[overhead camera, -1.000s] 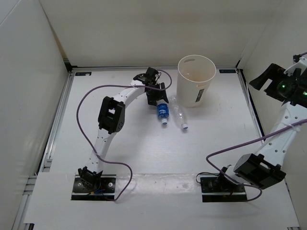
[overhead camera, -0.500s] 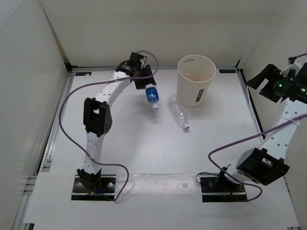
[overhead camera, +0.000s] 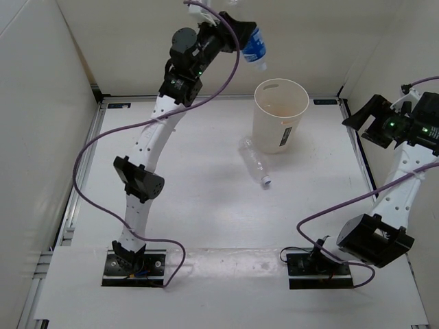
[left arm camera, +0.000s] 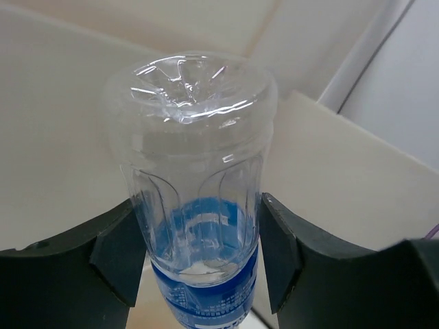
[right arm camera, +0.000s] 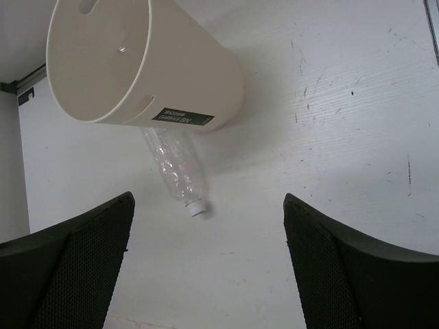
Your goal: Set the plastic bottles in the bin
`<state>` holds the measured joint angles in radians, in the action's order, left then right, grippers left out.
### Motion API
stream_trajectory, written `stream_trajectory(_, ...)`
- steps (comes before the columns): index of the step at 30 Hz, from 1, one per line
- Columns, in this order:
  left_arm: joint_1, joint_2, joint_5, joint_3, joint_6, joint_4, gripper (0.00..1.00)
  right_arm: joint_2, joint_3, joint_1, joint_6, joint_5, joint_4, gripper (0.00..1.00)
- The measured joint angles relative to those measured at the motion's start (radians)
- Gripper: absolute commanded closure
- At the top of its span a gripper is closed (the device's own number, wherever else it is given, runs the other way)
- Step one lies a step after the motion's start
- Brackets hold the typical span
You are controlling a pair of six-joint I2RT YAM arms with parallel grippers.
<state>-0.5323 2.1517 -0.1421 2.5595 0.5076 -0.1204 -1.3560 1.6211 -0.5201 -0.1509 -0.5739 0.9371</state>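
Left jaws: pressed in on the blue-label bottle [left arm camera: 195, 185], one finger on each side of its body at the label's upper edge. The left gripper [overhead camera: 240, 35] is raised high in front of the back wall [overhead camera: 309, 41]. In the left wrist view the bottle's moulded base projects out beyond the fingertips. In the top view the capped end hangs down and away from the jaws, tilted toward the bin [overhead camera: 278, 133].

The bin stands upright on the table [overhead camera: 206, 212], below the left jaws and off to the side the cap points toward. Whether the bottle is directly over the bin's mouth cannot be told.

Right jaws: spread wide, nothing between them. The right gripper [right arm camera: 208, 226] is held up at the table's right edge, well apart from the bin, facing down toward it.

Framed between the right fingers, the plain clear bottle [right arm camera: 175, 168] lies on its side on the table. Its white-ringed neck points toward the jaws, and its base is against or just beside the foot of the bin. A dark label [right arm camera: 182, 117] shows on the bin wall above that bottle.

A purple cable [overhead camera: 89, 147] loops alongside the left arm.
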Motion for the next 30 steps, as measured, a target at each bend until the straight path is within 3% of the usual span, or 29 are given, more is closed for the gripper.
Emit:
stream_trajectory(6, -0.085, 0.152, 0.045, 0.086, -0.024, 0.139, 0.32, 0.028, 0.001, 0.038, 0.000, 0.002, -0.005, 0.10)
stream_trajectory(13, -0.143, 0.365, 0.132, 0.132, -0.056, 0.142, 0.32, 0.029, 0.024, 0.159, 0.042, -0.005, -0.003, 0.10)
stream_trajectory(16, -0.151, 0.398, 0.150, 0.132, -0.067, 0.126, 0.23, 0.029, 0.032, 0.170, 0.053, -0.010, -0.004, 0.10)
stream_trajectory(18, -0.153, 0.401, 0.154, 0.131, -0.073, 0.117, 0.18, 0.029, 0.032, 0.169, 0.054, -0.010, -0.004, 0.10)
stream_trajectory(20, -0.153, 0.396, 0.155, 0.131, -0.087, 0.121, 0.00, 0.027, 0.032, 0.168, 0.053, -0.013, -0.004, 0.10)
stream_trajectory(26, -0.135, 0.326, 0.105, 0.076, -0.119, 0.089, 0.00, 0.019, 0.032, 0.142, 0.021, -0.044, -0.019, 0.10)
stream_trajectory(30, -0.092, 0.149, 0.050, -0.146, -0.126, 0.098, 0.00, 0.006, 0.032, 0.135, -0.006, -0.066, -0.042, 0.10)
